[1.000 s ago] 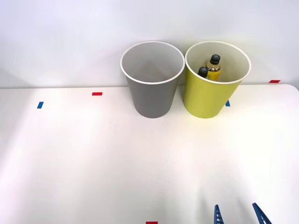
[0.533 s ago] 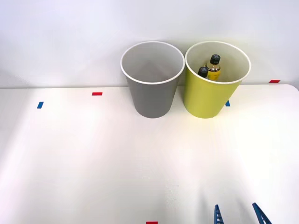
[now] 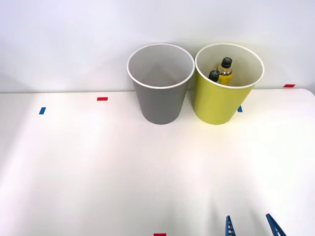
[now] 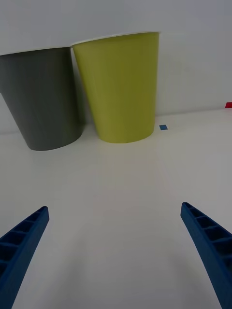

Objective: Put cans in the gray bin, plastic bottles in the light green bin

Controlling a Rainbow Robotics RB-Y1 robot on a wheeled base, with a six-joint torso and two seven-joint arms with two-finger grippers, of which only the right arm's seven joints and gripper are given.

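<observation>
My right pincer (image 3: 250, 225) hangs low over the near edge of the white table (image 3: 98, 167), its blue ribbed fingers (image 4: 23, 236) spread wide apart and holding nothing. From where it sits, both bins stand well off at about twelve o'clock, hard against the back wall. The light green bin (image 3: 224, 93) lies almost dead ahead, a shade toward eleven; the gray bin (image 3: 160, 93) stands just beside it, further round toward ten or eleven.

Two plastic bottles (image 3: 224, 70) stand upright inside the light green bin, their dark caps showing above the near rim, long axes vertical, the nearer one pressed close to the other. What I can see of the gray bin's interior shows no can. I see no loose can or bottle on the tabletop between me and the bins, just small red and blue tape marks (image 3: 102, 99).

My wrist is aimed forward, fingers level with the table and pointing at the bins' walls. I judge the sorting is likely done, or I am waiting for the next item.
</observation>
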